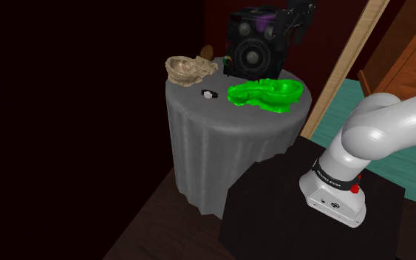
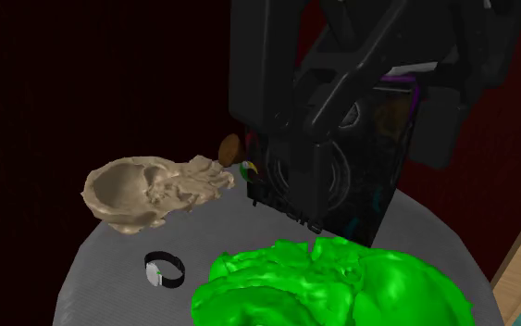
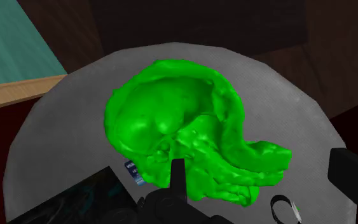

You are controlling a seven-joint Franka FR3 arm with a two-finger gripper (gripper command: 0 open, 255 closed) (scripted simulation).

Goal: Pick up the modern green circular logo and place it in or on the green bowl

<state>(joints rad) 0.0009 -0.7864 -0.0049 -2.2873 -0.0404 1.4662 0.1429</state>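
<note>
The green bowl [image 1: 267, 94] [image 2: 332, 282] [image 3: 177, 127] is a bright green, skull-shaped shell lying on a round table with a grey cloth [image 1: 221, 148]. The logo [image 1: 210, 94] [image 2: 164, 269] [image 3: 285, 209] is a small round disc with green on it. It is at the back of the table, beside the black speaker box. My black gripper [image 1: 298, 18] [image 2: 341, 102] [image 3: 265, 168] hangs open above the table, over the green bowl's edge. Nothing is between its fingers [image 3: 179, 172]. The logo lies apart from them.
A beige skull-shaped bowl [image 1: 191, 69] [image 2: 147, 190] sits at the table's far left in the shoulder view. A black speaker box [image 1: 254, 44] [image 3: 75, 197] stands at the back, with the logo and a brown round thing [image 2: 231, 146] beside it. The stand [image 1: 309, 221] adjoins the table.
</note>
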